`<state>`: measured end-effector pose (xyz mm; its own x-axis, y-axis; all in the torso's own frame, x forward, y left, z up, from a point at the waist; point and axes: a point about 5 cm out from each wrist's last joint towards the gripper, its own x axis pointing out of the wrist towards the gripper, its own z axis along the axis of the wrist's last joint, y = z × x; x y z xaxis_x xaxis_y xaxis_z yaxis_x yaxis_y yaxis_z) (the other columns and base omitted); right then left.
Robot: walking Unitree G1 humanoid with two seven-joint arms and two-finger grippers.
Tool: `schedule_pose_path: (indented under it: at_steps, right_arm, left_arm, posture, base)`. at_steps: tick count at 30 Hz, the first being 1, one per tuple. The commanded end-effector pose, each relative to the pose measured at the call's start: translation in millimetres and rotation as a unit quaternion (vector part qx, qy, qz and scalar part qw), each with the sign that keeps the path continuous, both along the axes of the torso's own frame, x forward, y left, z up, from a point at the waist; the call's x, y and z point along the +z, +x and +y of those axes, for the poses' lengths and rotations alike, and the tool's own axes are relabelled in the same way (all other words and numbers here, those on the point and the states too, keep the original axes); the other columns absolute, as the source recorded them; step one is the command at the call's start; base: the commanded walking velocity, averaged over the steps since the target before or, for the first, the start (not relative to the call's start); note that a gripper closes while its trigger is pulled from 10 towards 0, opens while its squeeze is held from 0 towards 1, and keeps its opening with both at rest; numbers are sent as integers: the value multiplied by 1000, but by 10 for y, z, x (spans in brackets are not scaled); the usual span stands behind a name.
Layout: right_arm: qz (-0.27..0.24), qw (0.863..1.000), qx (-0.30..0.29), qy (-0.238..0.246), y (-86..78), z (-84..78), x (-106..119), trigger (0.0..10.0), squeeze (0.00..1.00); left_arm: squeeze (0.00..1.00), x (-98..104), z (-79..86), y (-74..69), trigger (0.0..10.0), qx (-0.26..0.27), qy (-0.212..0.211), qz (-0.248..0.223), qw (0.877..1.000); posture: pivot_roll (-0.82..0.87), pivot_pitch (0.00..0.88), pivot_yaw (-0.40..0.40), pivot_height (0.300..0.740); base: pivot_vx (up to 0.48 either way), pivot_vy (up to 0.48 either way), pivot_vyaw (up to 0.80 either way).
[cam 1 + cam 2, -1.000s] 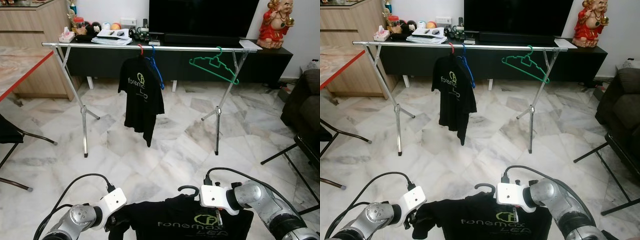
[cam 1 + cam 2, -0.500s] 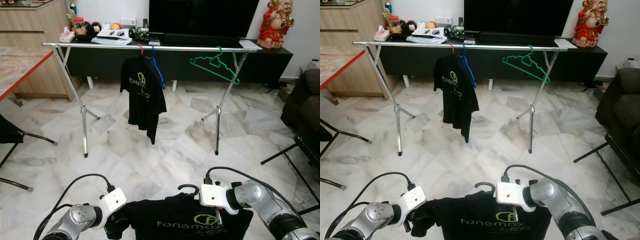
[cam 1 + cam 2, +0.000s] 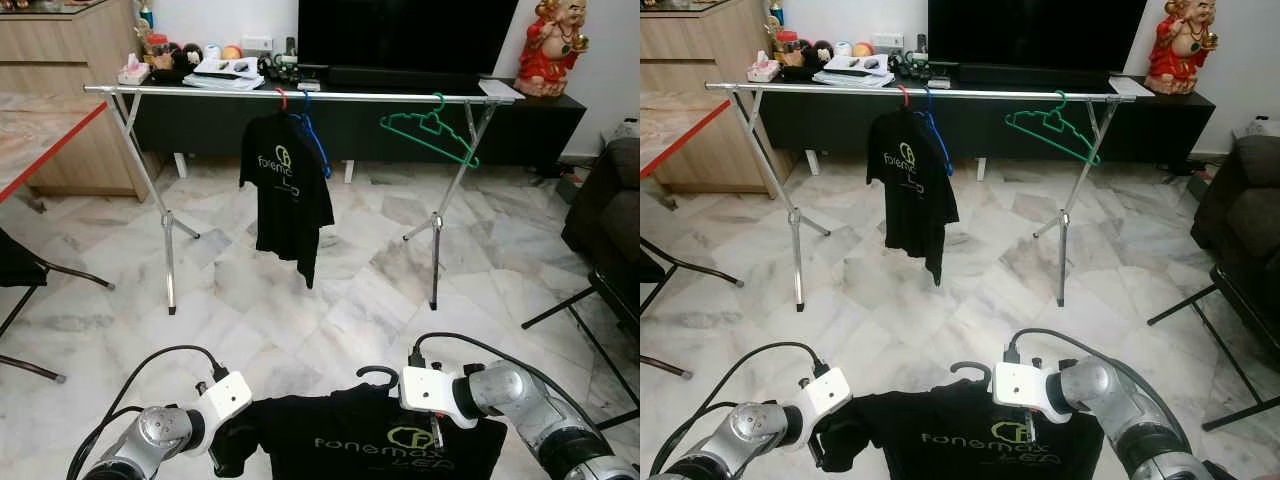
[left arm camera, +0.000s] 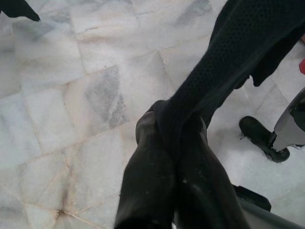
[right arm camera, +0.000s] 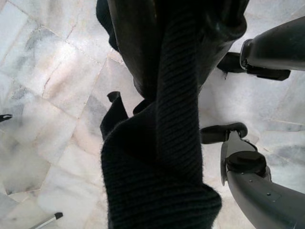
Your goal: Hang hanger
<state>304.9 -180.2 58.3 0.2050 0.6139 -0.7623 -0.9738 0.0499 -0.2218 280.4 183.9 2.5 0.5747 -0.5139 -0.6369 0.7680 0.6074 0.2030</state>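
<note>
Change: hung shirt (image 3: 285, 190) on rail (image 3: 300, 95) swung slightly; my grip unchanged.
Left gripper (image 4: 167, 138): clamped on shirt (image 3: 370, 440) sleeve.
Right gripper (image 5: 162, 71): clamped on shirt.
Risk: fabric-only hold; hanger (image 3: 378, 374) may slip out during the lift.

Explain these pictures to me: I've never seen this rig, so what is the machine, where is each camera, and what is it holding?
A humanoid robot stands in a living room. The two wide pictures come from its head camera, looking down past its silver arms; the two close-ups come from cameras on its wrists. The left gripper and right gripper are each shut on a black T-shirt that sits on a black hanger, held spread between them. Ahead stands a metal clothes rail carrying another black shirt, a blue hanger and a green hanger.
</note>
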Motion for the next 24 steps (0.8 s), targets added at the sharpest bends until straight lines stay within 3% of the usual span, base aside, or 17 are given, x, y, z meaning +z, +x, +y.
schedule_pose_path:
  at_steps: [1,7,14,17,18,19,20,21,23,24]
  right_arm:
    - [-17,1000,-6,15,39,3,70,10000,0]
    - [-29,999,-27,18,67,-9,78,10000,0]
    - [-60,992,-109,-31,123,-198,21,10000,0]
    - [-62,987,-141,-45,96,-298,-27,10000,0]
    - [-62,987,-141,-45,96,-298,-27,10000,0]
    - [-57,987,-144,-49,74,-320,-49,10000,0]
    - [-53,985,-154,-61,34,-370,-93,10000,0]
    - [-53,985,-154,-61,34,-370,-93,10000,0]
    - [-60,980,-175,-72,11,-431,-125,10000,0]
    - [-60,980,-175,-72,11,-431,-125,10000,0]
  left_arm:
    - [0,-6,12,2,0,3,2,6,1000]
    - [0,-20,78,8,0,27,26,-4,999]
    - [0,-69,338,-7,0,124,86,-12,988]
    - [0,-55,483,4,0,206,95,-31,974]
    - [0,-55,483,4,0,206,95,-31,974]
    - [0,-47,533,7,0,233,96,-36,967]
    - [0,-33,655,-1,0,293,104,-46,949]
    - [0,-33,655,-1,0,293,104,-46,949]
    - [0,-26,801,-34,0,359,116,-49,925]
    - [0,-26,801,-34,0,359,116,-49,925]
  posture:
    - [-60,44,-30,740]
    - [-60,41,-30,740]
    - [-61,28,-26,740]
    - [-66,25,-22,740]
    - [-66,25,-22,740]
    - [-66,25,-22,740]
    - [-73,23,-19,740]
    - [-73,23,-19,740]
    - [-78,22,-16,740]
    - [-78,22,-16,740]
  base:
    - [0,0,0]
    - [0,0,0]
    - [0,0,0]
    - [0,0,0]
    - [0,0,0]
    - [0,0,0]
    - [0,0,0]
    - [0,0,0]
    - [0,0,0]
    - [0,0,0]
